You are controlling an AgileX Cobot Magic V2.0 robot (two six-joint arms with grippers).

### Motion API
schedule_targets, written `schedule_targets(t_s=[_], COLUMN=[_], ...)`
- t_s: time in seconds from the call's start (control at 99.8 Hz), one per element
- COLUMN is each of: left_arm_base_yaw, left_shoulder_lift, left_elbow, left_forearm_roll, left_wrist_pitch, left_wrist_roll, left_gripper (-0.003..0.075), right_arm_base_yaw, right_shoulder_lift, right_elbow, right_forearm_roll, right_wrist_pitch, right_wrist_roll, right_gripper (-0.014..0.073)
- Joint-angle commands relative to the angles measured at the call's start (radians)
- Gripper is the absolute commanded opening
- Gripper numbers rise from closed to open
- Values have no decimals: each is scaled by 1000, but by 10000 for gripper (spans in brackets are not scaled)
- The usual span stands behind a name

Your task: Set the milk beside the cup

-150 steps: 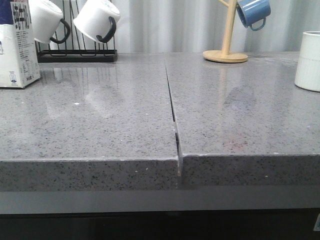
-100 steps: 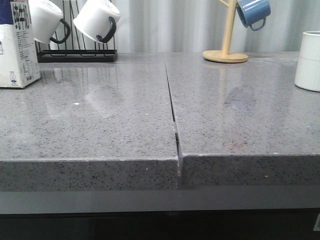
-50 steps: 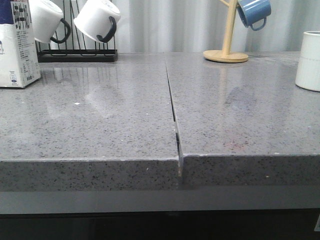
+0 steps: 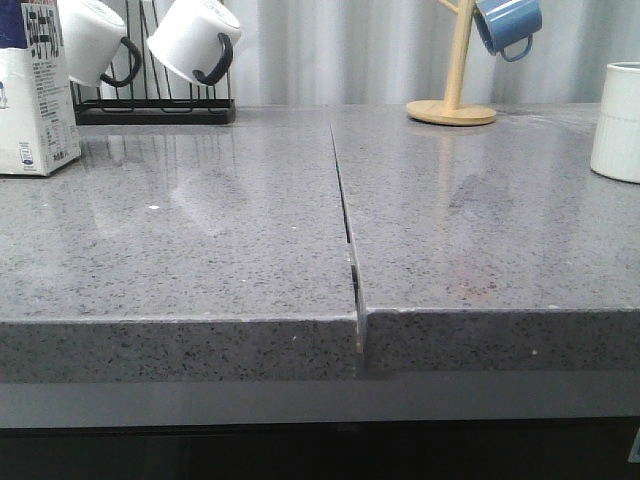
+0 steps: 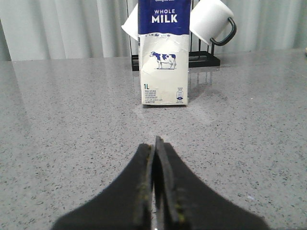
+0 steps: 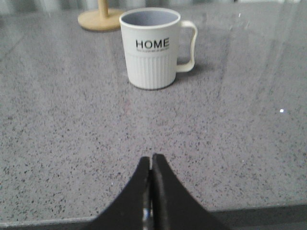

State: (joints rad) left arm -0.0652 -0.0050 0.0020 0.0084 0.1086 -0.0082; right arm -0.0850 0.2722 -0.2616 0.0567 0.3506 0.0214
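The milk carton point(image 4: 35, 90) stands upright at the far left of the grey counter, cut off by the frame edge. In the left wrist view it point(image 5: 163, 62) shows white with a dark blue top, "WHOLE MILK" and a cow picture. My left gripper point(image 5: 154, 143) is shut and empty, well short of it. The white "HOME" cup point(image 4: 618, 122) stands at the far right edge. It also shows in the right wrist view point(image 6: 151, 48), its handle pointing right. My right gripper point(image 6: 152, 160) is shut and empty, well short of the cup. Neither gripper shows in the front view.
A black rack point(image 4: 155, 110) with white black-handled mugs point(image 4: 195, 40) stands behind the milk. A wooden mug tree point(image 4: 455, 100) with a blue mug point(image 4: 507, 25) stands at the back right. A seam point(image 4: 345, 220) runs down the middle of the counter point(image 4: 200, 250).
The front view has shifted very slightly. The milk, the cup and the other things stand where they were.
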Motion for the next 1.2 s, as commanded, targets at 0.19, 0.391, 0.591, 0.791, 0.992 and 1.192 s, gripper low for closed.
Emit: schedule_targets(t_s=[0.19, 0.391, 0.591, 0.791, 0.992, 1.192], left_arm_base_yaw=[0, 0, 0, 0, 0, 0], left_shoulder_lift=[-33, -33, -33, -33, -33, -33], left_elbow=[39, 39, 39, 39, 39, 39], left_forearm_roll=[-8, -8, -8, -8, -8, -8], left_wrist_pitch=[-83, -83, -83, -83, -83, -83], left_wrist_roll=[-6, -6, -6, -6, -6, -6], left_gripper=[-21, -21, -21, -21, -21, -21], right_arm_base_yaw=[-1, -1, -4, -110, -169, -169], right_shoulder_lift=[256, 381, 470, 585, 750, 939], right_elbow=[-158, -171, -171, -171, -171, -171], right_forearm_roll=[2, -19, -93, -92, -92, -86], right_wrist_pitch=[25, -109, -296, -521, -806, -1017], right_wrist_roll=[5, 5, 5, 5, 5, 5], right_gripper=[-61, 213, 477, 465, 465, 465])
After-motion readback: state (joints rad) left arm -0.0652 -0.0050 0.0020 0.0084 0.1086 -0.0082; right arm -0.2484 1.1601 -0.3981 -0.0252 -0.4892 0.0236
